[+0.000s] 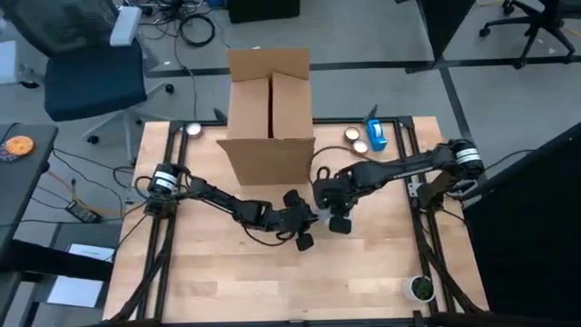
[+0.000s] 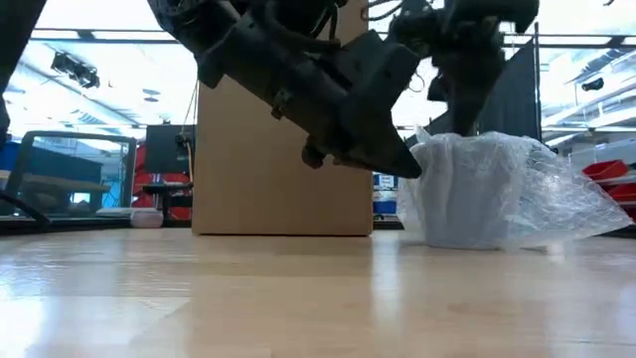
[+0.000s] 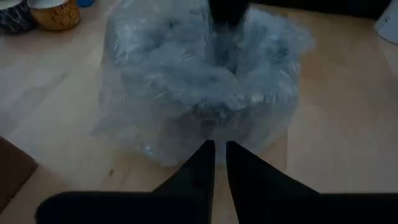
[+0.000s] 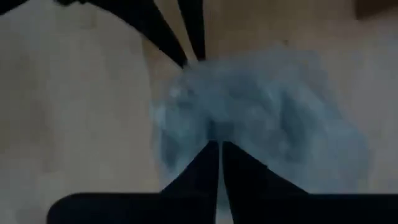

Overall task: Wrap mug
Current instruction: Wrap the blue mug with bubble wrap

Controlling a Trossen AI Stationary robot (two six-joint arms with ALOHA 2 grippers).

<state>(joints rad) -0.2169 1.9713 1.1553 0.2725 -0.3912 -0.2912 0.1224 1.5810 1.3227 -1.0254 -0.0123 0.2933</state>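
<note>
On the wooden table (image 1: 227, 282), before the cardboard box (image 1: 269, 109), the bubble-wrapped mug (image 2: 497, 194) stands. My left end effector (image 3: 219, 149) and right end effector (image 4: 219, 149), each pressed together, pinch its wrap.

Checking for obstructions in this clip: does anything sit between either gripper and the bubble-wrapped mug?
Nothing visible does. The left gripper and the right gripper both sit right at the bubble-wrapped mug, fingers nearly closed.

Mug not visible: fully covered by the bubble wrap (image 2: 497, 194). High view: wrap hidden under both claws beside the cardboard box (image 1: 269, 109). Right wrist view blurred; wrap reads as a pale mass. Low view: arms cut off above the box.
</note>
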